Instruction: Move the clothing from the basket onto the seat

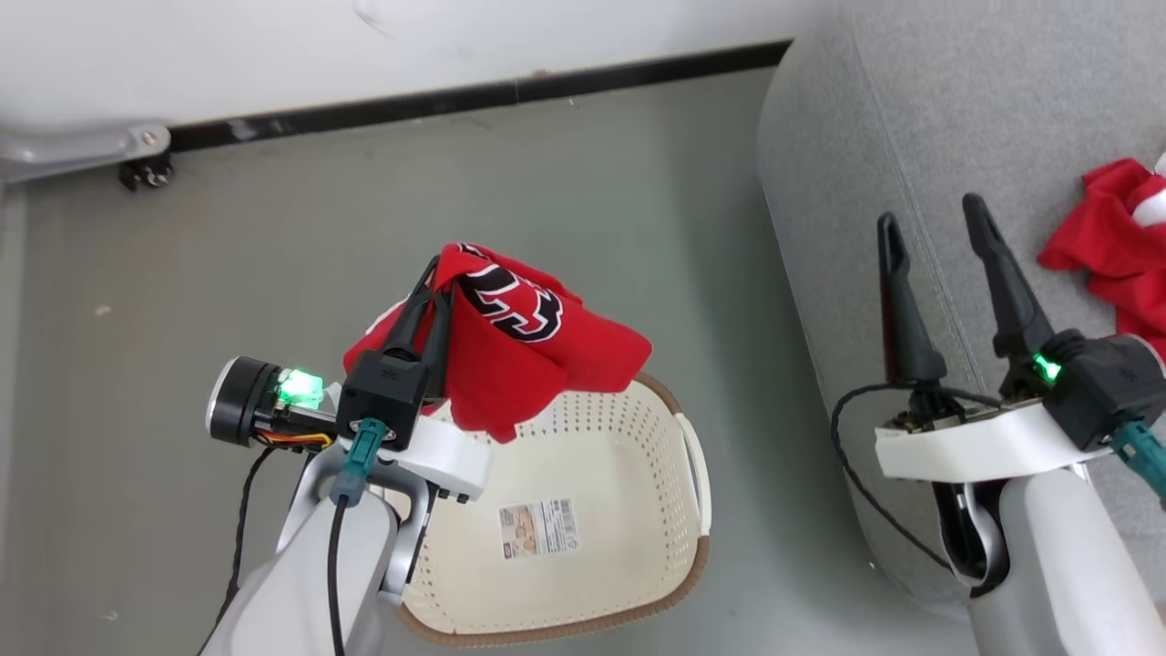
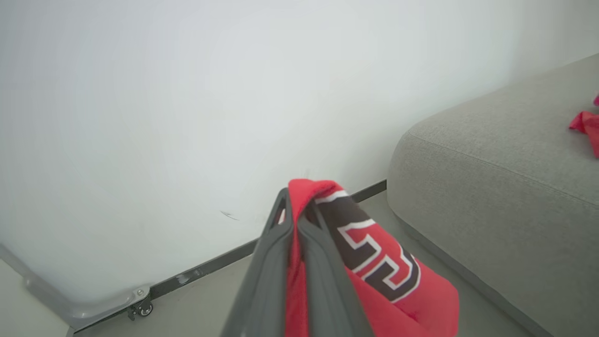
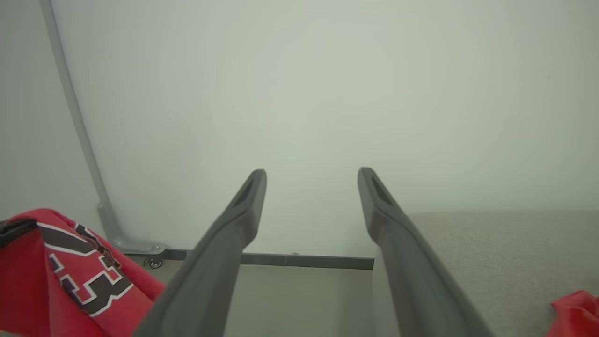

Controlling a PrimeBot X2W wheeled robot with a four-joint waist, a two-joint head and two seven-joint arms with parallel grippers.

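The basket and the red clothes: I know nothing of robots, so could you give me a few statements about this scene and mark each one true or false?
1. The left gripper is shut on the red jersey. True.
2. The basket is full of clothes. False: the part of its bottom that shows is bare but for a label sticker.
3. The right gripper is open and holds nothing. True.
4. The seat has no clothing on it. False: a red garment lies on it.
5. The red jersey lies on the floor. False: it hangs from the left gripper above the basket.
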